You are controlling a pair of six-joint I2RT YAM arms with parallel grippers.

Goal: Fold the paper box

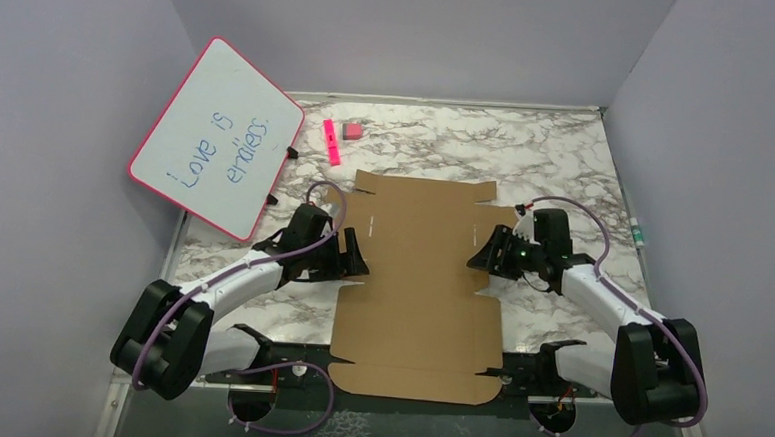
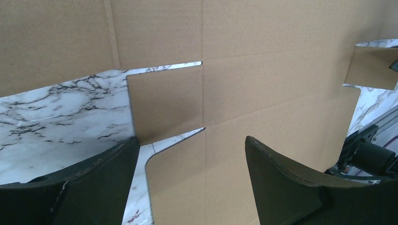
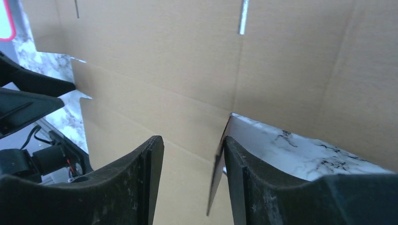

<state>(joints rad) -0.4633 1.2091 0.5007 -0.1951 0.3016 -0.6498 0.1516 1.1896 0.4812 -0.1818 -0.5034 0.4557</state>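
Observation:
The paper box [image 1: 415,280] is a flat brown cardboard blank lying on the marble table between the two arms. My left gripper [image 1: 355,252] is at its left edge, by a notch. In the left wrist view its fingers stand wide open [image 2: 190,140] above a side flap [image 2: 164,101], holding nothing. My right gripper [image 1: 480,255] is at the blank's right edge. In the right wrist view a raised flap edge [image 3: 217,173] stands between the fingers [image 3: 192,139], against the right finger, with a gap to the left finger.
A pink-framed whiteboard [image 1: 217,140] leans at the back left. A pink marker [image 1: 331,141] and a small pink block [image 1: 352,131] lie behind the blank. Grey walls enclose the table on three sides.

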